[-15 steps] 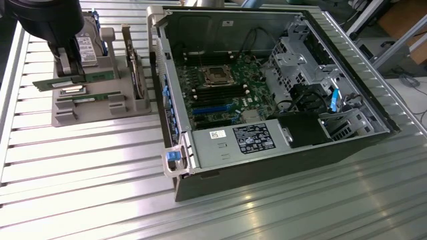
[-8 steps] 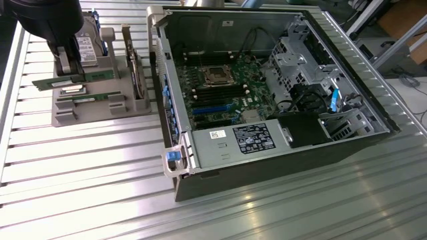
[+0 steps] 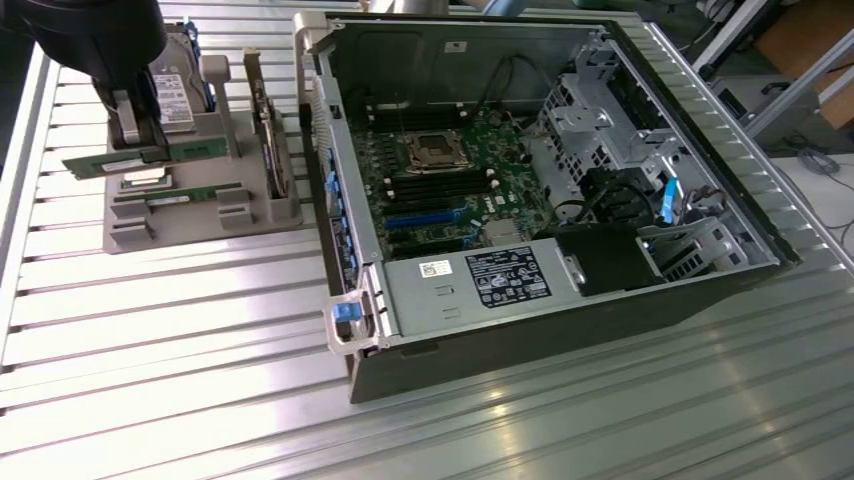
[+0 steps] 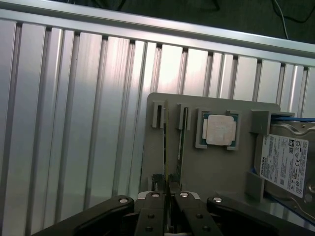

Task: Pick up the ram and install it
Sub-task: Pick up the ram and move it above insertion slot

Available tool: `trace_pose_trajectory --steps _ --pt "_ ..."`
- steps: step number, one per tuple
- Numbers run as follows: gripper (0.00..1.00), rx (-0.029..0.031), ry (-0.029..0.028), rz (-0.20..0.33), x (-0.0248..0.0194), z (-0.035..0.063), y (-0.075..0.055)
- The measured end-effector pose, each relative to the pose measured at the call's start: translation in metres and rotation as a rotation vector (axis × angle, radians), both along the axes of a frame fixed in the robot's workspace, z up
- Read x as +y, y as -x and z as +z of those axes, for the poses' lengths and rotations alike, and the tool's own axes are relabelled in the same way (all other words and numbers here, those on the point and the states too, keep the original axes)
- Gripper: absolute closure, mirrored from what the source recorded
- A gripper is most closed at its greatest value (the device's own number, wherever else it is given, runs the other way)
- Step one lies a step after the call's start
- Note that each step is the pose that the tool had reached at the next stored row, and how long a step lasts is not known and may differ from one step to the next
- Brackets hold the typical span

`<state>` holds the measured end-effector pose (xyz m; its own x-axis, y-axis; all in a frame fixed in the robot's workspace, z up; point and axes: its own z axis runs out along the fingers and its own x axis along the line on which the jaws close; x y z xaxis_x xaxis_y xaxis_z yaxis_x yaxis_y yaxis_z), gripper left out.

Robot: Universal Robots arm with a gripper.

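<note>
1. Looking at the exterior view's left, you find the long, thin green circuit-board ram stick [image 3: 187, 150] over the grey plastic parts holder [image 3: 187, 232]. It is well apart from the open black-and-silver computer case [image 3: 561, 340] at that view's right.
2. Your black two-fingered gripper [image 3: 138, 148] is pinched almost closed on that stick, about midway along its long upper edge. In the wrist view the stick [image 4: 166, 147] shows edge-on, and the gripper [image 4: 169, 194] has a jaw pressed on each flat face.
3. The stick looks slightly tilted and a little above the holder's slots. Its lower edge is fully clear of them.
4. A second, matching green memory stick [image 4: 181, 137] stands in the slot just beside the held one. Beyond it lie the square silver processor chip [image 4: 220, 130] in its pocket and then the large silver hard drive with a white label [image 4: 285, 162].
5. Judge the ram as very light and stiff, but thin and brittle, so weight is no worry while bending or twisting is.
6. Its faces are probably smooth, so a light pinch may let it pivot between the jaws. A hold at the middle of the upper edge, as you have now, keeps it balanced.
7. Treat the black chips and the lower edge as the fragile parts and keep the pinch on the board's upper part.
</note>
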<state>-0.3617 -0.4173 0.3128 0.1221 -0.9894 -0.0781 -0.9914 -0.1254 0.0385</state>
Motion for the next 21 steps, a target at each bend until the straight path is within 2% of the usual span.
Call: trace_pose_trajectory --steps 21 --pt "0.86 0.0 -0.0001 0.0 0.0 0.0096 0.0"
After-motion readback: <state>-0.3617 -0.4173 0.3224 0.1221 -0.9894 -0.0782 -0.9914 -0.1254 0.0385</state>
